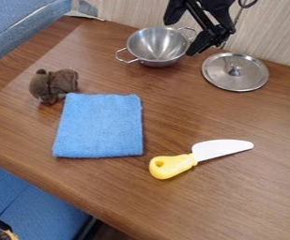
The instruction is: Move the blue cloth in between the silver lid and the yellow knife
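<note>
The black gripper (182,35) hangs at the top of the camera view, over the right side of the metal pot, with its two fingers spread apart and nothing between them. A blue cloth (99,125) lies flat and folded into a rough square, left of centre. The silver lid (235,71) rests on the table at the upper right, knob upward. Below it and to the right of the cloth lies the knife, with its yellow handle (173,165) toward the cloth and its white blade (222,149) pointing right.
A two-handled metal pot (157,45) stands near the back edge of the wooden table (131,197), left of the lid. A brown plush toy (53,85) touches or nearly touches the cloth's upper left corner. Bare tabletop lies between the lid and the knife.
</note>
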Robot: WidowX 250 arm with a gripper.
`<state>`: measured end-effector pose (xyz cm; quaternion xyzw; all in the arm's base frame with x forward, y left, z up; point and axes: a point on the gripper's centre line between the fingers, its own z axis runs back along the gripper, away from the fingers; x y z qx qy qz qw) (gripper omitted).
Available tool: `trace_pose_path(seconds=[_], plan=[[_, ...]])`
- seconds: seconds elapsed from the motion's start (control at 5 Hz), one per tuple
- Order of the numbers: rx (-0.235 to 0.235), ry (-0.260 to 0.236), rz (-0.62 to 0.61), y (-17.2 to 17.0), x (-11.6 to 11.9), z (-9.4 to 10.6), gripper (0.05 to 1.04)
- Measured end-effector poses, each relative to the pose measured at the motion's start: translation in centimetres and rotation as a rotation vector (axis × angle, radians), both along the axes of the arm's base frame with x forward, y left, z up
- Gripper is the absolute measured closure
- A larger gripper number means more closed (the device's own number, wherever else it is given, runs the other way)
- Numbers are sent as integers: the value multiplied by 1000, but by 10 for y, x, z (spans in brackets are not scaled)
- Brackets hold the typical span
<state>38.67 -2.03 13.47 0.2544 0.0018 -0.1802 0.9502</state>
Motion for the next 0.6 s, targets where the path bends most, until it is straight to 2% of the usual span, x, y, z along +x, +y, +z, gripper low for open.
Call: trace_pose_path(seconds=[0.2,0.4,0.6], plan=[[9,45,2,0,-2,-16,82],[34,81,18,5,-12,-21,82],[69,52,47,8,-23,3,82]])
